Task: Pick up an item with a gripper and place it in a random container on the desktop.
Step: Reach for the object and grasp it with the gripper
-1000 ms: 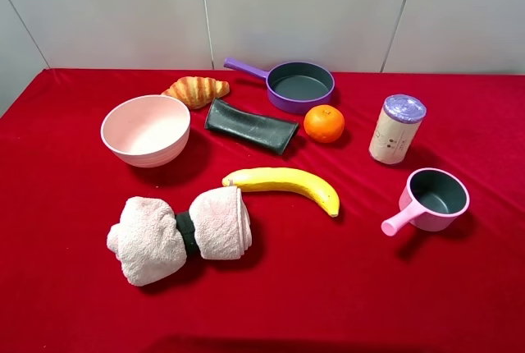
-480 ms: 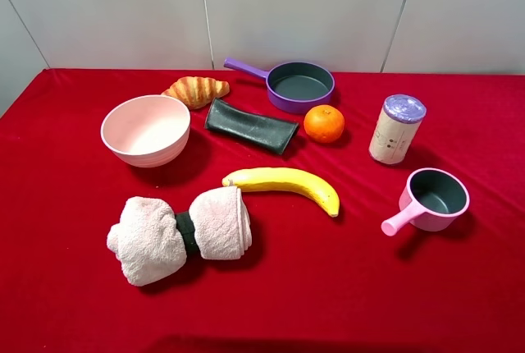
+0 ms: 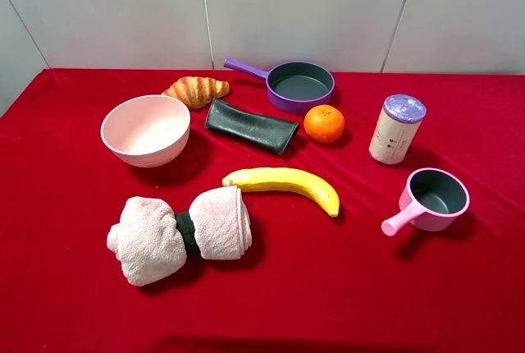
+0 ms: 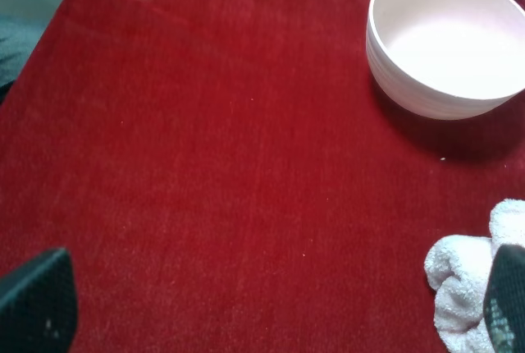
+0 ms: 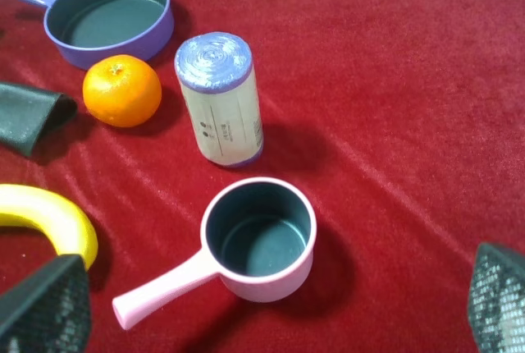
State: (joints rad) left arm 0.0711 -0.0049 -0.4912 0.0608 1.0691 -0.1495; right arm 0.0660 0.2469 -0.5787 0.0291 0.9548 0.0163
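On the right half of the counter [image 3: 369, 287], a flat top draped in bright red velvety cloth, the small beige cylindrical canister with a lilac lid [image 3: 395, 129] stands upright. It is near the small pink saucepan with a dark grey inside [image 3: 428, 220] but not touching it. Standing this way, the canister offers its round sides to a grip. It has bare cloth all round it, though the round orange fruit [image 3: 324, 123] sits close by on one side.

The saucepan rests mouth up and empty, its short handle pointing away from the canister, so nothing blocks a drop into it.

The right gripper [image 5: 267, 320] hovers above both. In its wrist view the canister [image 5: 221, 98] and saucepan [image 5: 271, 283] lie between the two black fingertips, and the jaws are spread wide and hold nothing. That pose suits an approach, and the pick has probably not begun.

The left gripper [image 4: 271, 308] also has its jaws spread apart and empty. It sits over bare cloth beside the pale pink round bowl [image 4: 443, 98] and the rolled beige towel [image 4: 463, 287], well apart from the canister. Judging by distance, the right arm seems the natural one to do the work.

Neither arm shows in the high view. The purple frying pan [image 3: 283, 100] and yellow banana [image 3: 287, 181] lie further toward the middle, outside the short path from canister to saucepan.
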